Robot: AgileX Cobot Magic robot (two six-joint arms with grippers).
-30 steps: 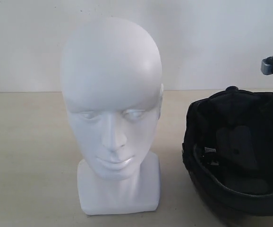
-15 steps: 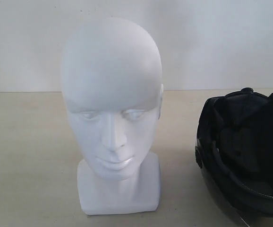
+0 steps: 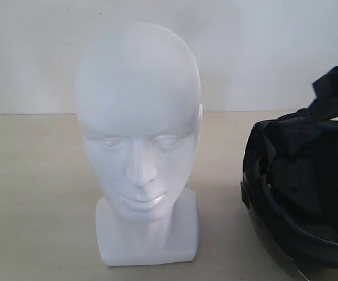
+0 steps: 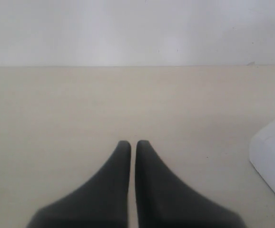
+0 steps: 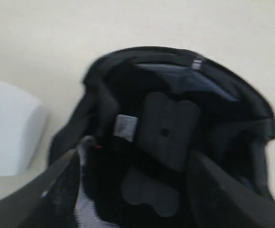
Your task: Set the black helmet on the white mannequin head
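The white mannequin head stands upright on the table, face toward the exterior camera. Its base shows as a white corner in the left wrist view and as a white block in the right wrist view. The black helmet lies to its right, opening up, with grey pads and straps showing inside. My right gripper hangs open just over that opening, fingers wide apart. A dark shape above the helmet's back rim looks like that arm. My left gripper is shut and empty above bare table.
A pale wooden table runs back to a plain white wall. A gap of bare table separates the head's base from the helmet. The helmet's right side is cut off by the exterior frame edge.
The helmet shifted a little right a second ago and has since stayed put. The grey part of the right arm left the upper right, and a dark shape has risen over the helmet's back rim.
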